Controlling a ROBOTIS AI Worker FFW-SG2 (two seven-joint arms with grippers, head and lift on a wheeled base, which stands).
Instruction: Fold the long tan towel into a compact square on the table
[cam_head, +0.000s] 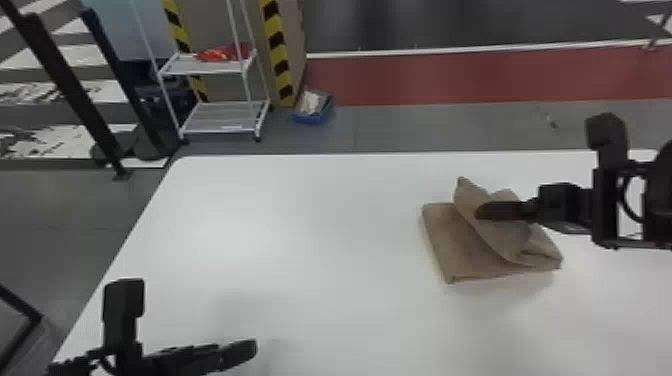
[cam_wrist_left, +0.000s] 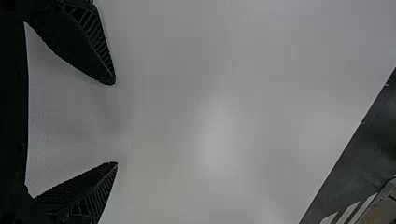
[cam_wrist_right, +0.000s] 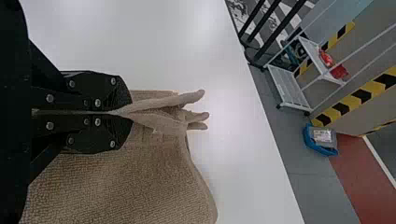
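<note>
The tan towel (cam_head: 462, 250) lies partly folded, one flap raised.

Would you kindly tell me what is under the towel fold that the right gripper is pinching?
Beneath that fold, a flat part of the towel shows, lying on the table. The area farther in and the table under the towel are hidden.

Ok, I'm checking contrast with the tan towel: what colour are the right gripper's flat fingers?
Black flat fingers, clearest in the right wrist view.

Light bright | table (cam_head: 325, 225) — soft glare | towel (cam_head: 465, 250) — faint shadow beside
</note>
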